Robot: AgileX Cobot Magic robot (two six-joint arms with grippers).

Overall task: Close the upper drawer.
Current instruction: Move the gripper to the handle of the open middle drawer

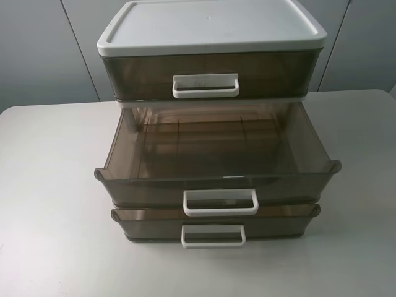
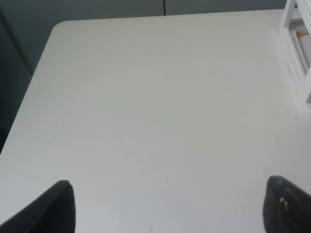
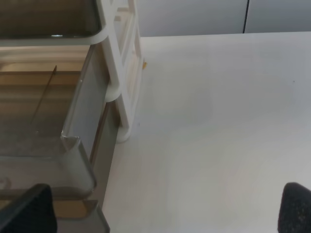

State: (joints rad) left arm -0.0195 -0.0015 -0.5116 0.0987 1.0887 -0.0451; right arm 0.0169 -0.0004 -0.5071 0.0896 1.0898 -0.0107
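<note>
The upper drawer (image 1: 216, 158) is the middle tier of the chest, smoky-brown and translucent, pulled far out and empty, with a white loop handle (image 1: 220, 202) on its front. Neither gripper shows in the exterior high view. My left gripper (image 2: 169, 208) is open over bare table to the left of the chest, with the chest's white frame (image 2: 297, 53) at the edge of its view. My right gripper (image 3: 163, 211) is open, just off the right front corner of the upper drawer (image 3: 53, 116), not touching it.
The taller top drawer (image 1: 207, 71) under the white lid (image 1: 210, 25) is pushed in. The lowest drawer (image 1: 213, 228) sticks out a long way too. The chest stands on a white table (image 1: 49, 185) with bare surface on both sides. Grey wall panels stand behind.
</note>
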